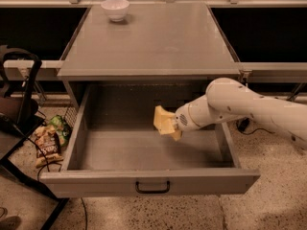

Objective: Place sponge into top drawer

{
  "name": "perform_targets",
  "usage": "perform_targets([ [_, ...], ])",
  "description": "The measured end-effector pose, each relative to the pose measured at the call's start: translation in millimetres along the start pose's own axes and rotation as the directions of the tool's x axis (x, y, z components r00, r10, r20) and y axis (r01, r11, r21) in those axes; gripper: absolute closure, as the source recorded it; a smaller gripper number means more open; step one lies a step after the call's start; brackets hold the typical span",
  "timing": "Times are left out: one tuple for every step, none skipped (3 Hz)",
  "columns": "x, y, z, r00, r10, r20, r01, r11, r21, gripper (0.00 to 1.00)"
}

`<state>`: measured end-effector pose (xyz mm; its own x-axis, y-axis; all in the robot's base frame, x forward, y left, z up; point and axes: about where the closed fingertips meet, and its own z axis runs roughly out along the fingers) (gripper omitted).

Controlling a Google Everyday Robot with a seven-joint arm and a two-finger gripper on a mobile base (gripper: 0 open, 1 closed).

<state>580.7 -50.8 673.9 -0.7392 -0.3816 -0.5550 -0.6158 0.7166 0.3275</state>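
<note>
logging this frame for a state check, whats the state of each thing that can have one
top drawer: pulled open
sponge: tilted over the drawer's inside, being released
gripper: over the open drawer, opening to release the sponge
white bowl: upright on the cabinet top, back left

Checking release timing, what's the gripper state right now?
Gripper: opening, releasing the sponge inside the open top drawer.
</note>
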Motion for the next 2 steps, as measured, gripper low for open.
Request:
perform_targets([
  [0.0,0.0,0.0,1.0,0.0,0.0,0.0,1.0,0.0,0.37],
  [0.0,0.0,0.0,1.0,0.0,0.0,0.0,1.0,0.0,0.12],
])
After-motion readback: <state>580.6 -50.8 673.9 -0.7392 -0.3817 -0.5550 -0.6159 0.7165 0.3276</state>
